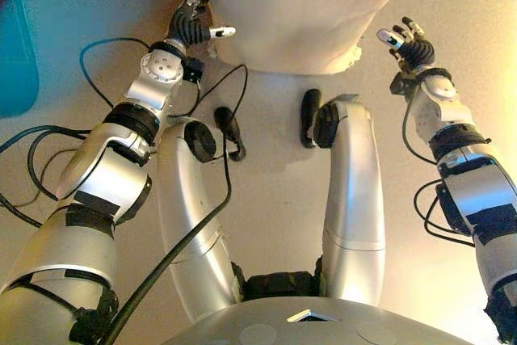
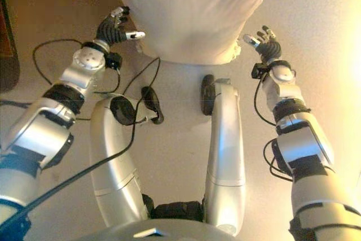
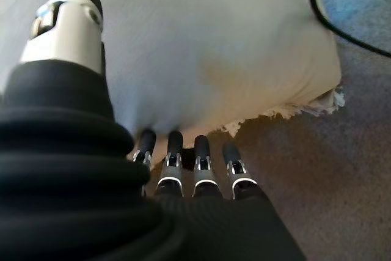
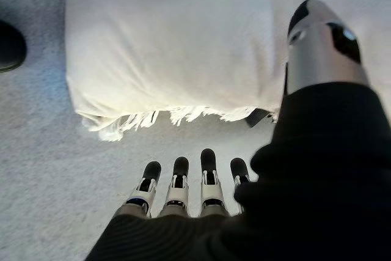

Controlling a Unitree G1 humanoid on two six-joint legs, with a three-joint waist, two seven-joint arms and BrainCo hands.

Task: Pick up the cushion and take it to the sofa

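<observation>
A large white cushion with a frayed edge lies on the carpet in front of me, at the top of the eye views. My left hand is at its left side, fingers straight and open; in the left wrist view the fingertips reach the cushion's lower edge. My right hand hovers open off the cushion's right corner; in the right wrist view its fingers stop short of the cushion, with carpet between. Neither hand holds anything.
Pale carpet surrounds the cushion. A blue object sits at the far left edge of the left eye view. A dark round thing shows at the edge of the right wrist view.
</observation>
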